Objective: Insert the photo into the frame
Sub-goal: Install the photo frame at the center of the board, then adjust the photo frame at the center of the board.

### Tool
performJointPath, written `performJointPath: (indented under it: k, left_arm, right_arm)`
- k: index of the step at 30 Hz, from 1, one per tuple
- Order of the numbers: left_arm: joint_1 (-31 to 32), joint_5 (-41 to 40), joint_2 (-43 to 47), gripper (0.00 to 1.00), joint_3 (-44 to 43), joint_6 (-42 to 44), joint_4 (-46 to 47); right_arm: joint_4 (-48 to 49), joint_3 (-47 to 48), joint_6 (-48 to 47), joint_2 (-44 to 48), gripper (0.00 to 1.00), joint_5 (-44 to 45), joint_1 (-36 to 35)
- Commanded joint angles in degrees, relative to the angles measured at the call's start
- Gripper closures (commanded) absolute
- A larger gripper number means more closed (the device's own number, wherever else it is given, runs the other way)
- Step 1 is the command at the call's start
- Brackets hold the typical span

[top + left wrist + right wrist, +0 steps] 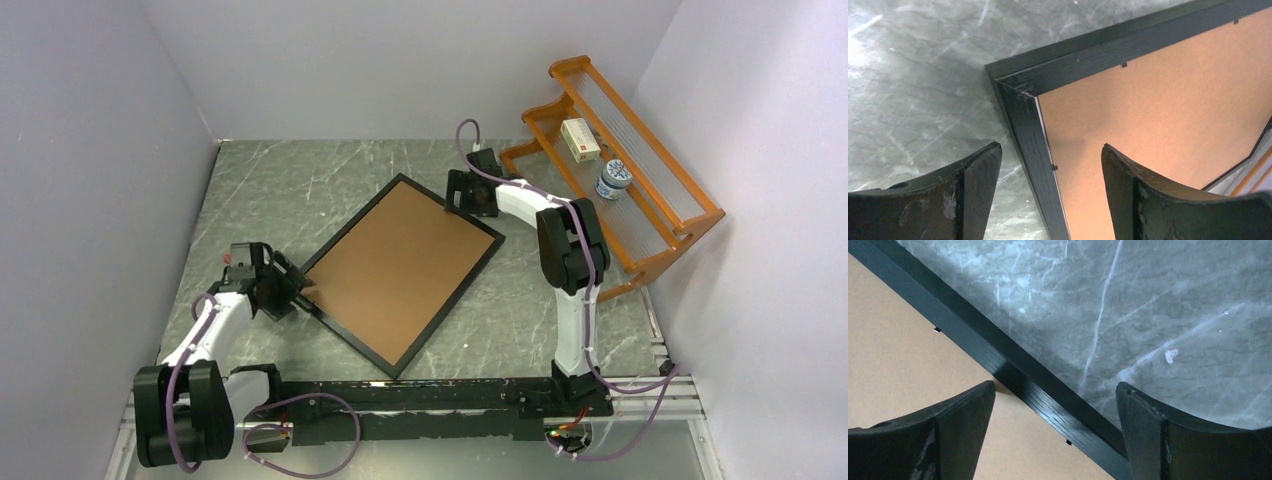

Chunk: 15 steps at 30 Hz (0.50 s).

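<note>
As 1 frame (pixel 400 270) lies back-up, 2 end effectors (pixel 303 293) (pixel 450 205) spread wide, 1 rack (pixel 572 68)

1. The frame's (pixel 998 357) black edge runs diagonally from upper left to lower right.
2. Its brown backing board (pixel 893 355) fills the left side, with two small tabs (pixel 936 330) along the inner edge.
3. Grey marbled table (pixel 1148 300) lies to the right, bearing a white fleck (pixel 1171 355).
4. The right gripper (pixel 1055 387) straddles the edge, fingers (pixel 958 425) spread wide.

Matt, wood-grained black frame (pixel 1025 130), dull fibrous brown backing board (pixel 1158 110) within the frame, softly glossy marbled grey table (pixel 913 90) beneath it
</note>
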State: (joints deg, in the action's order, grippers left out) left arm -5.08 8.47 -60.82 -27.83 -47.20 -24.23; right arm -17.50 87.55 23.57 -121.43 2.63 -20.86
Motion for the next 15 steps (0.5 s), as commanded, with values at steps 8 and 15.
performJointPath:
  k: [8,15]
  left_arm:
    - [-0.2,14.7,-8.8,0.27,-2.5,5.7,10.9]
    - [-0.1,22.0,-19.2,0.31,-6.3,5.2,20.2]
  right_arm:
    - [3.7,-18.0,8.2,12.3,0.11,-14.6,2.5]
    - [8.8,-35.8,14.3,24.7,0.14,-15.0,2.5]
